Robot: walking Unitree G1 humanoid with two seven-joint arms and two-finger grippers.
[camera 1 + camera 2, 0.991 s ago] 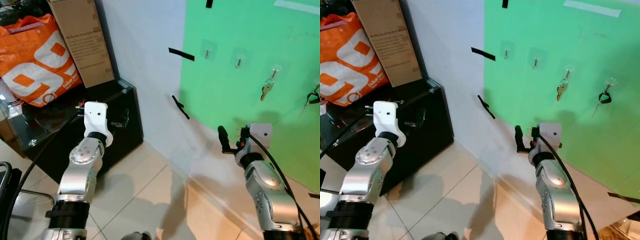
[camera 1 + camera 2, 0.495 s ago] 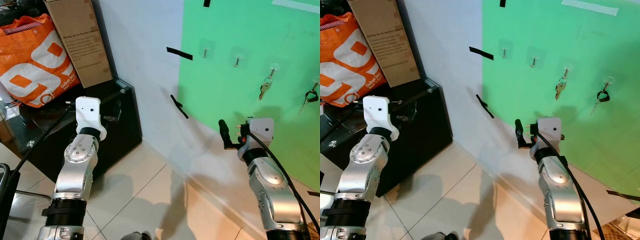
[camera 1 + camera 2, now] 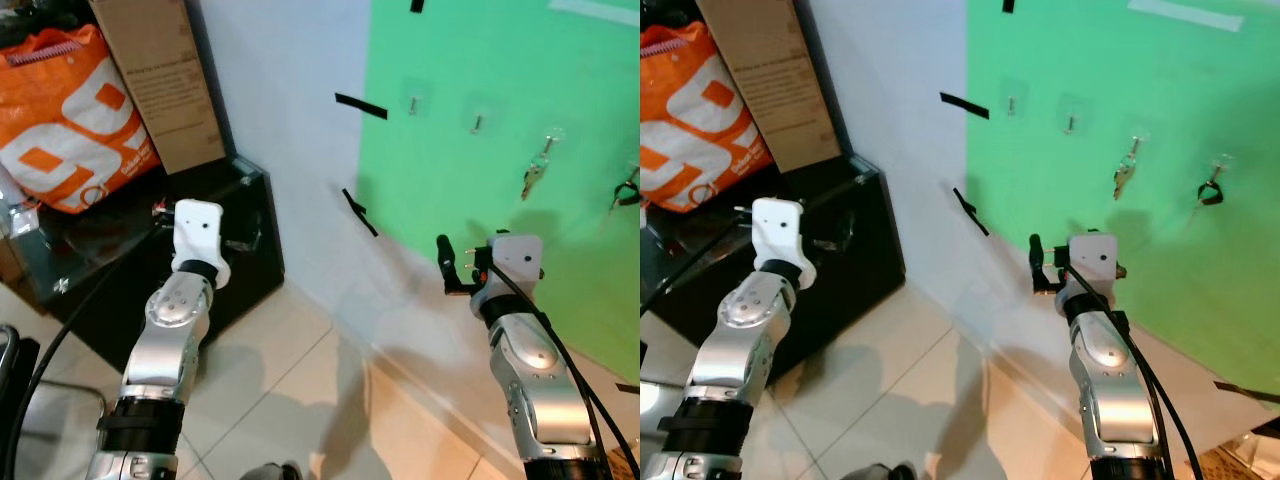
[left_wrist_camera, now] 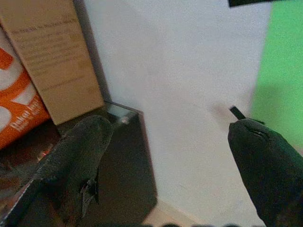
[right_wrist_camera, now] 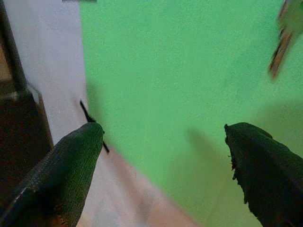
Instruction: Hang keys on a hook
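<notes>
- Both end effectors empty, fingers spread wide; wrist views show a broad gap btwn each pair of black fingers, nothing pinched
- Right end effector point(image 3: 455, 268) raised in front of the green panel point(image 3: 500, 60), below the hook row – looks like a ready pose facing the hooks, not a grasp
- Left end effector point(image 3: 243, 232) held over the black cabinet point(image 3: 255, 265) by the wall, away from the hooks; prob. idle
- Keys point(image 3: 532, 178) hang on a clear hook point(image 3: 549, 137), a 2nd set w/ a dark fob point(image 3: 628, 192) on the next one, near the frame edge; two hooks point(image 3: 413, 104) further left are bare
- So hanging seems done, or more keys must be fetched; can't tell which
- Materials: keys thin metal, slightly shiny; hooks small, clear plastic stuck flat on the matte green panel; black tape strips point(image 3: 361, 107) on the white wall
- Orange woven bag point(image 3: 70, 120) & cardboard box point(image 3: 160, 80) sit on the glossy black cabinet; floor is pale tile point(image 3: 290, 370)
</notes>
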